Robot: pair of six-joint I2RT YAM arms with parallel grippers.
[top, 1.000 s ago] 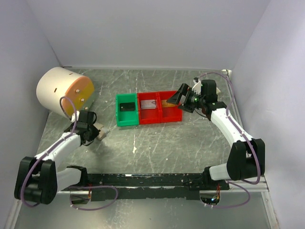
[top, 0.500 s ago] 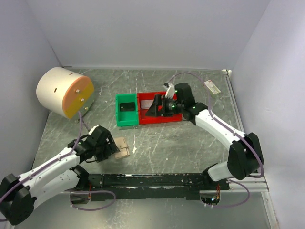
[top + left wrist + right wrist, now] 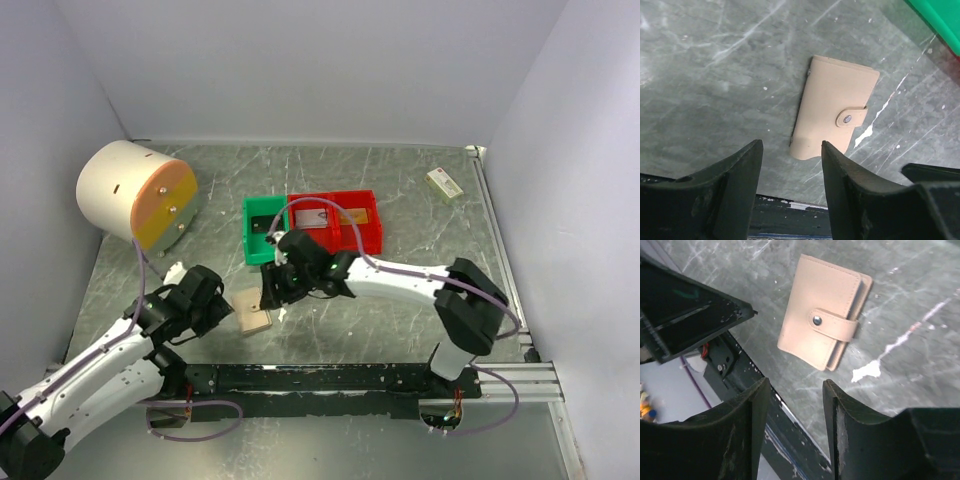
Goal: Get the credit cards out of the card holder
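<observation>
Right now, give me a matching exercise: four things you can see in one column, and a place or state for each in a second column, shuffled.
Things:
1. card holder
2. green bin
3. small box
4. cream drum

Place or state:
A. in the far right corner
B. at the far left, orange face showing
C. lying flat and closed, tab snapped shut
D. against the left side of the red bins

Pairs: 1-C, 2-D, 3-A, 4-B
</observation>
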